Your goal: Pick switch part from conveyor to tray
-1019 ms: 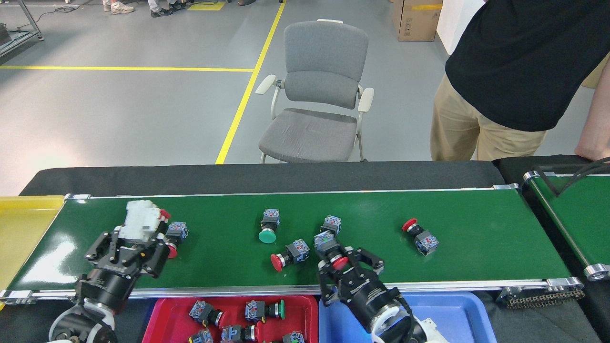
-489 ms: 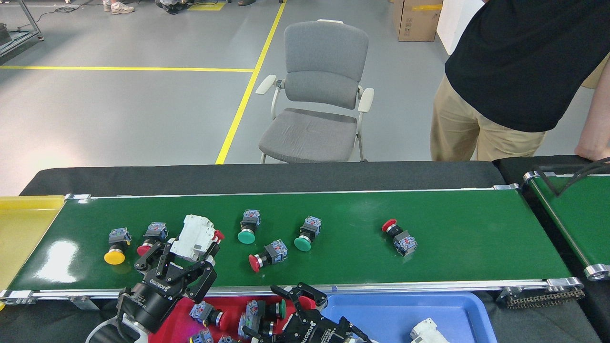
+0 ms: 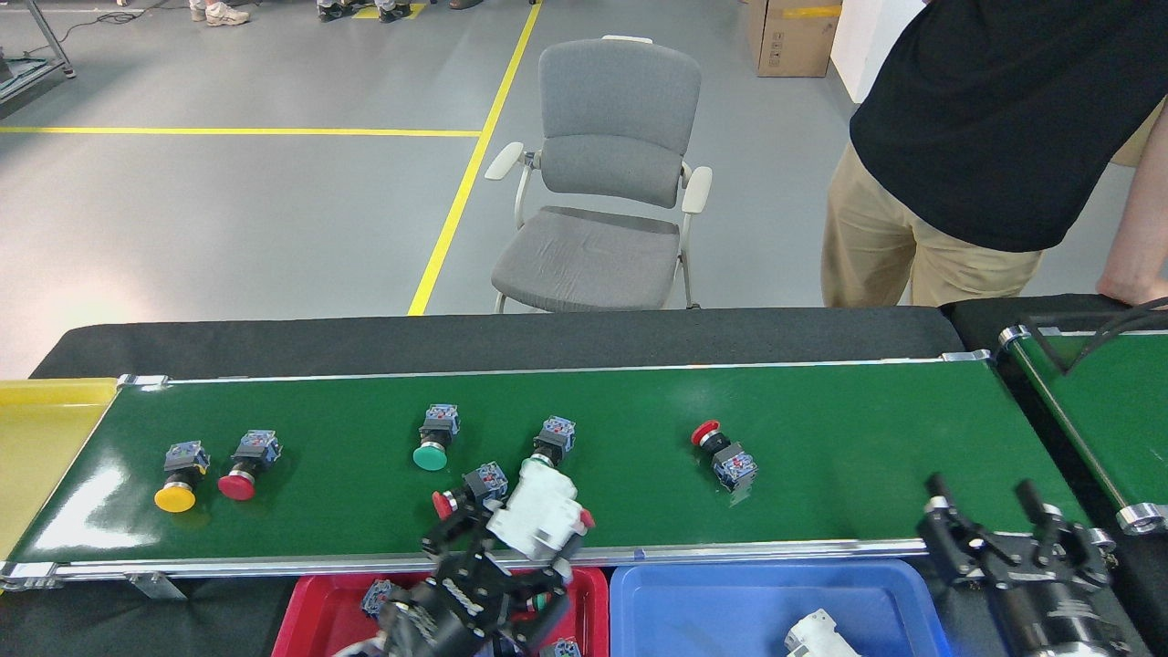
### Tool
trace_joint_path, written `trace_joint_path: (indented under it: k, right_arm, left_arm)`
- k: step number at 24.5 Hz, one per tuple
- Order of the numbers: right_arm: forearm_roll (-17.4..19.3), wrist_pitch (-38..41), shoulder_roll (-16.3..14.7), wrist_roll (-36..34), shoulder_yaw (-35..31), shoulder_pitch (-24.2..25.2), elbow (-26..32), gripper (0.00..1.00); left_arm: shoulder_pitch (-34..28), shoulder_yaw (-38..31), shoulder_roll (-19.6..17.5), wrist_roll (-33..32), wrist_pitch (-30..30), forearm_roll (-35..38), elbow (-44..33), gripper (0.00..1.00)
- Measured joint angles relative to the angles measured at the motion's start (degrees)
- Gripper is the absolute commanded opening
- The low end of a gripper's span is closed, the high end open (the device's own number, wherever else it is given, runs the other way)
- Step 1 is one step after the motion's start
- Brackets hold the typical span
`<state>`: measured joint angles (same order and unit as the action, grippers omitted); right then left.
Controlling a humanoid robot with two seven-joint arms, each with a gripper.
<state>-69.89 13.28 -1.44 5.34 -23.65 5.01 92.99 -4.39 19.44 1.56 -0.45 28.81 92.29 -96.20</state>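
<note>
Six pushbutton switch parts sit on the conveyor (image 3: 821, 438), a glossy dark-green belt with silver edge rails. Near its left end: a yellow-capped switch (image 3: 179, 474) and a red-capped switch (image 3: 246, 464) side by side. Mid-belt: a green-capped switch (image 3: 433, 439), a second green one (image 3: 551, 438) partly hidden, a red one (image 3: 464, 495) at the near rail. Right of centre: a red-capped switch (image 3: 724, 455), lying on its side. Each has a round mushroom cap, black collar, grey-blue contact block.

Left gripper (image 3: 538, 538), black linkage fingers, is closed on a white plastic switch part (image 3: 540, 516), blocky and ribbed, held over the conveyor's near rail above the red tray (image 3: 315, 607). Its body lettering is too blurred to read.

Right gripper (image 3: 990, 520) hangs at the conveyor's right end, fingers spread, nothing between them.

Blue tray (image 3: 693, 607), smooth plastic, just below the near rail, holds another white part (image 3: 818, 634).
</note>
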Motion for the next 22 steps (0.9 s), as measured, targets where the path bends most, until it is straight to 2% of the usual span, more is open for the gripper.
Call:
trace_joint_path:
  k: [2, 6, 7, 11, 16, 18, 20, 22]
  right_arm:
    - [-0.40, -3.67, 0.00, 0.44, -0.02, 0.24, -0.01, 0.98]
    - [-1.91, -7.21, 0.00, 0.97, 0.26, 0.25, -0.01, 0.98]
    - [-2.30, -7.35, 0.00, 1.00, 0.51, 0.27, 0.00, 0.98]
    - [-2.80, -7.76, -0.46, 1.89, 3.77, 1.40, 0.71, 0.98]
    - [-2.80, -4.98, -1.40, 2.90, 5.01, 1.49, 3.32, 0.98]
    - [-2.80, -2.53, -1.38, 2.99, 5.06, 2.05, 3.73, 0.98]
    - [-2.79, -0.79, -1.37, 3.08, 5.09, 2.42, 4.17, 0.98]
    - [-2.76, 0.71, -1.37, 3.09, 5.17, 2.43, 4.73, 0.98]
  left_arm:
    - [-1.45, 2.63, 1.13, -0.04, -0.03, 2.11, -0.89, 0.44]
    - [-2.36, 6.85, 1.43, -1.39, -2.56, 2.78, -1.12, 0.93]
    - [-2.52, 7.88, 1.43, -1.62, -4.36, 2.78, -1.12, 0.99]
    - [-2.87, 12.08, 1.43, -2.05, -10.82, 2.68, -1.24, 1.00]
    - [-2.98, 11.28, 1.41, -2.21, -12.67, 2.66, -1.80, 1.00]
    - [-3.63, 6.48, 1.38, -2.21, -12.78, 2.64, -3.57, 1.00]
    - [-4.88, -1.42, 1.16, -1.90, -12.85, 2.61, -4.53, 1.00]
    - [-5.51, -12.11, 0.76, -1.24, -12.96, 2.38, -4.49, 1.00]
